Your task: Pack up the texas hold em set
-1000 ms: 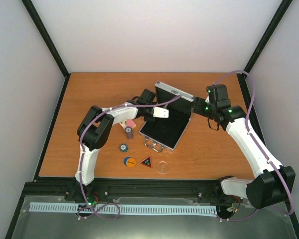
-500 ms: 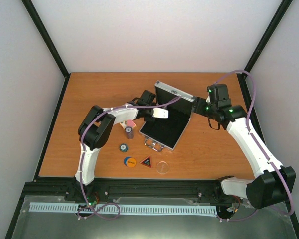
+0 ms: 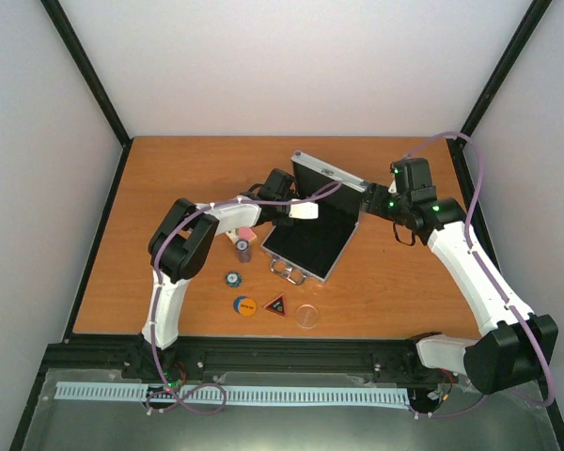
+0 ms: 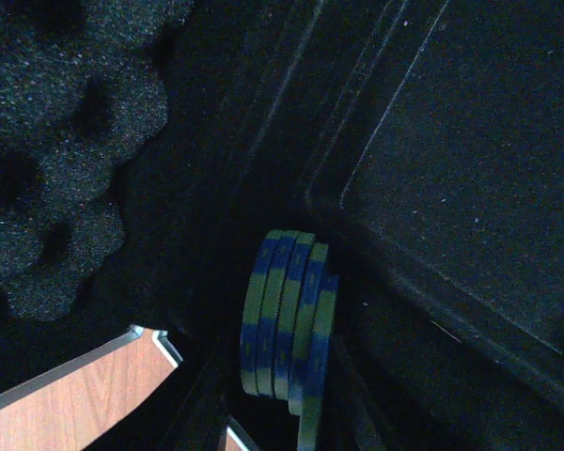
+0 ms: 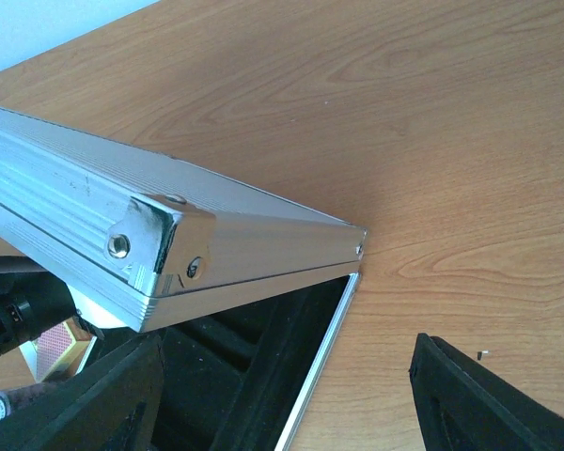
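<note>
Top external view: case point(image 3: 310, 242) open, both grippers at it, most pieces outside it.
Left wrist view looks into the black lining, where a few blue-and-yellow chips point(image 4: 287, 329) stand on edge in a slot near the lid's dimpled foam point(image 4: 56, 141). That camera's own fingers are lost in the dark, so I cannot tell whether the left gripper point(image 3: 302, 213), low over the case's rear left, is clamped or apart. Right gripper point(image 3: 380, 201) sits at the right corner of the raised lid point(image 5: 94, 202), fingers point(image 5: 479, 399) spread wide apart. On the table point(image 3: 169, 178) left of and in front of the case: chip stack point(image 3: 242, 250), single chip point(image 3: 231, 278), card pack point(image 3: 248, 232) partly hidden by the left arm point(image 3: 183, 244), orange disc point(image 3: 244, 304), triangle point(image 3: 276, 304), clear disc point(image 3: 307, 315).
</note>
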Motion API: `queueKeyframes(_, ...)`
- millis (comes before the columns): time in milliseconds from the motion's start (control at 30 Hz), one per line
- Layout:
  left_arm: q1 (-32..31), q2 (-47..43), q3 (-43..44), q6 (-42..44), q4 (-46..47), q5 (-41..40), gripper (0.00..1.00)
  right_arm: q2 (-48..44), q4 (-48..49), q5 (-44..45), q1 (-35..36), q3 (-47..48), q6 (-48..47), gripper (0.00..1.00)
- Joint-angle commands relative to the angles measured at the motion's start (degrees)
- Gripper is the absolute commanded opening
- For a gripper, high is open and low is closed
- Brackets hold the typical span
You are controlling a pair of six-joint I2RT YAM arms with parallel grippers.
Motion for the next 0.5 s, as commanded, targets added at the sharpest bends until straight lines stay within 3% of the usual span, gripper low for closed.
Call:
queueKeyframes(0,0.58,-0.11,2.34,-0.6,2.89,-1.99,0.3,-1.46,-0.23,-0.14,-0.46,0.7,-0.6,0.74)
queueKeyframes(467,0.69,-1.91,3.65,-3.18,2.93,-3.62,0.35,-2.44,0.11,-0.7,-0.52,-0.5,-0.41,0.74)
